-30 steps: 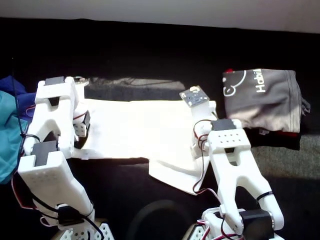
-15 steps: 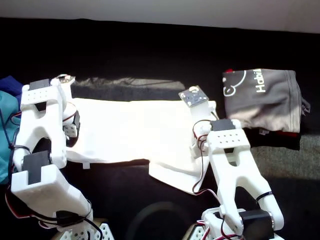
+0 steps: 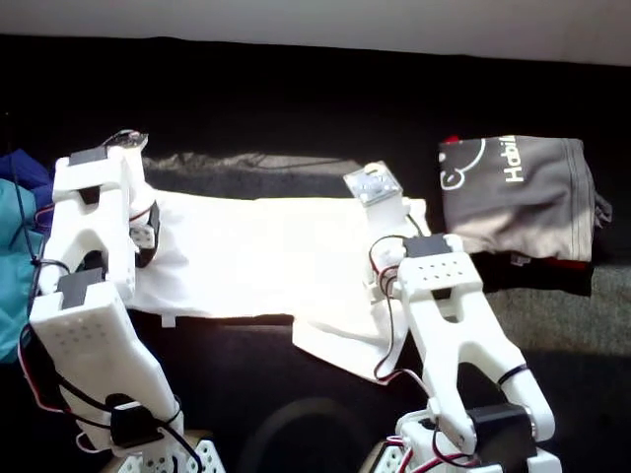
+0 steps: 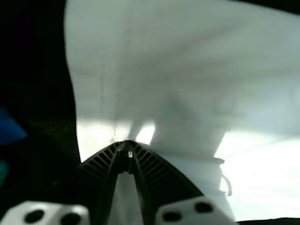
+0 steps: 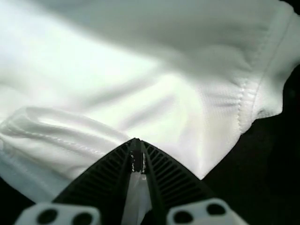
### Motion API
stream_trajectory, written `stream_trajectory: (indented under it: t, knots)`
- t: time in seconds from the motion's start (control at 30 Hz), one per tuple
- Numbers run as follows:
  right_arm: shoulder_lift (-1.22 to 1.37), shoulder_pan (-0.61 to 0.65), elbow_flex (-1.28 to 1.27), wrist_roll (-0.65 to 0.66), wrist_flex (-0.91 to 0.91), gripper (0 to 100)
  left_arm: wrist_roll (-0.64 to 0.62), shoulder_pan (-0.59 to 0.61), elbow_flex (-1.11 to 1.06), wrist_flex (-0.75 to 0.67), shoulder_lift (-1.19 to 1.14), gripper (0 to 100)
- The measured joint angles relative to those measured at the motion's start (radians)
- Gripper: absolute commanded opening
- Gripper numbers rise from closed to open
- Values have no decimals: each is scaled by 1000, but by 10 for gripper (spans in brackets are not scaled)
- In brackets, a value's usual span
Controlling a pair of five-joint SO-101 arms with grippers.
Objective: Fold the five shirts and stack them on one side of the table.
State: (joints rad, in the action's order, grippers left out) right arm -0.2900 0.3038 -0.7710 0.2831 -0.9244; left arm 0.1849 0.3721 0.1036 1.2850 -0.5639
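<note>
A white shirt (image 3: 266,256) lies spread across the middle of the black table, one flap hanging toward the front edge. My left gripper (image 4: 127,152) is shut on the white shirt (image 4: 187,93) at its left end, under the left arm (image 3: 94,212). My right gripper (image 5: 136,159) is shut on a fold of the white shirt (image 5: 140,84) near its right edge, below the right arm (image 3: 434,286). A folded grey shirt (image 3: 523,192) rests at the right on top of other folded cloth. Blue and teal shirts (image 3: 15,246) are heaped at the far left.
The black table cover (image 3: 296,99) stretches bare behind the white shirt. A pale wall edge (image 3: 394,25) runs along the back. Both arm bases (image 3: 158,443) stand at the front edge.
The left arm swung left, then came partly back toward the rear, tugging the shirt's left end. The right arm shifted slightly left and back with its hold on the cloth.
</note>
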Motion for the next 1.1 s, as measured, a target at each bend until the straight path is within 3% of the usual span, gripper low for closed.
stream_trajectory:
  t: [0.23, 0.5, 0.87, 1.1]
  knots:
    - [49, 0, 0, 0, 0, 8, -66, -3, 416, 186, -221, 9]
    - [55, 3, 0, 0, -3, 8, -71, -8, 718, 439, -259, 9]
    - [5, 178, -21, 54, -169, 8, -74, -66, 617, 463, -258, 9]
    - [-97, 249, -23, 146, -296, 8, -77, -64, 466, 324, -258, 9]
